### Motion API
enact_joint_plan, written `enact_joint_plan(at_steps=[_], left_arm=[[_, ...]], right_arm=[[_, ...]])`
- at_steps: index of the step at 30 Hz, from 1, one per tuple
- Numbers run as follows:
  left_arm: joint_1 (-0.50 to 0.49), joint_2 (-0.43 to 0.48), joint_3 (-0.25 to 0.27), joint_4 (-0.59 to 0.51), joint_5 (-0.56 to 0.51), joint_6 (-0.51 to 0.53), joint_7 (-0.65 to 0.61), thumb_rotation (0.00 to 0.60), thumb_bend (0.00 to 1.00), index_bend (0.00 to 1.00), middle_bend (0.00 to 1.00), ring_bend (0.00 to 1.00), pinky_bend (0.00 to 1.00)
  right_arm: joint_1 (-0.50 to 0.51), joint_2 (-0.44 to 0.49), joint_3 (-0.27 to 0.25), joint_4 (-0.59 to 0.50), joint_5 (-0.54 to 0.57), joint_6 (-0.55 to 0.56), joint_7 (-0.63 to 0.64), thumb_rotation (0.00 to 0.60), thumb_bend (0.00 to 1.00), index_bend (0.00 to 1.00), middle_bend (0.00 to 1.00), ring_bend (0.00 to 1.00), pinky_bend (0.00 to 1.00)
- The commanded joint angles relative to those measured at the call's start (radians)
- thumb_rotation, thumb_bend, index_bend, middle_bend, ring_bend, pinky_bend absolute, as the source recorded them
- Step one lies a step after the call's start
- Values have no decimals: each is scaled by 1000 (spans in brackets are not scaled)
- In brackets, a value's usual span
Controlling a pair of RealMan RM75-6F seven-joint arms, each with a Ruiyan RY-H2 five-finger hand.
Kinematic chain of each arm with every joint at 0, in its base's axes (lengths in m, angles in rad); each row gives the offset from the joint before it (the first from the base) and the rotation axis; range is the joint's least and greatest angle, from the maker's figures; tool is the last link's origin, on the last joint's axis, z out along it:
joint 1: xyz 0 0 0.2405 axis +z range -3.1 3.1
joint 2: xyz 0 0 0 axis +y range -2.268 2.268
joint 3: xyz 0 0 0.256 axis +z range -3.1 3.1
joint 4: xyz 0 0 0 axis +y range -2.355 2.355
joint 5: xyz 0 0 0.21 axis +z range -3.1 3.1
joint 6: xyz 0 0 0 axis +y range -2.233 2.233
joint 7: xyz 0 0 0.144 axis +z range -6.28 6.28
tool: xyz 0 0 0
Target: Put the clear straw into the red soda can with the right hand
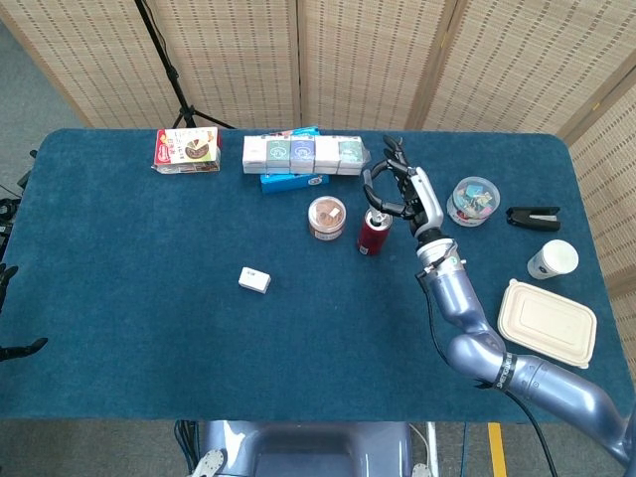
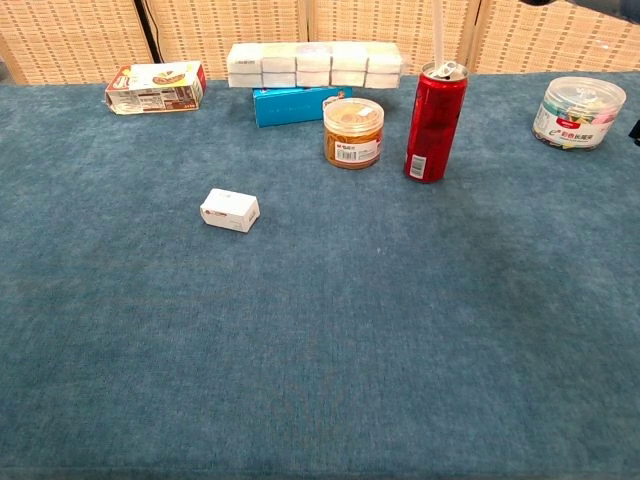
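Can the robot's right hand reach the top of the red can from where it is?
Probably yes. The right hand hovers just above and beside the red soda can, whose open top is uncovered, with only the straw between them.

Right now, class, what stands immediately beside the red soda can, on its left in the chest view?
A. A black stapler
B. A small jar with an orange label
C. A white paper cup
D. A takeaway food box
B: the jar stands just left of the red soda can.

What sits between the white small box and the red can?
Bare blue cloth, mostly; the orange-lidded jar sits just left of the red soda can, slightly behind the line from the small white box. Clearest in chest view.
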Motion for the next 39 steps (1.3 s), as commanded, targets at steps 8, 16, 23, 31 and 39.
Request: enact_joint_plan(at_steps=[8, 16, 23, 31, 39], left_arm=[[-1, -2, 0, -1, -4, -1, 6, 600, 15, 0, 0, 0, 0], [-4, -4, -1, 0, -7, -5, 10, 600, 15, 0, 0, 0, 0], [-6, -6, -1, 1, -11, -9, 15, 600, 14, 0, 0, 0, 0], [-8, -6, -1, 1, -15, -12, 18, 600, 14, 0, 0, 0, 0], [-10, -8, 0, 1, -15, -15, 21, 600, 15, 0, 0, 0, 0]], right_arm=[[3, -8, -3, 3, -4, -4, 1, 600, 586, 619, 0, 0, 0], [3, -19, -5, 19, -8, -7, 9, 600, 587, 619, 0, 0, 0], [1, -29, -14, 41, -15, -15, 19, 600, 587, 619, 0, 0, 0], [-4, -46, -29, 68, -47, -16, 39, 600, 587, 620, 0, 0, 0], [-8, -61, -50, 98, -74, -18, 51, 600, 587, 620, 0, 0, 0]])
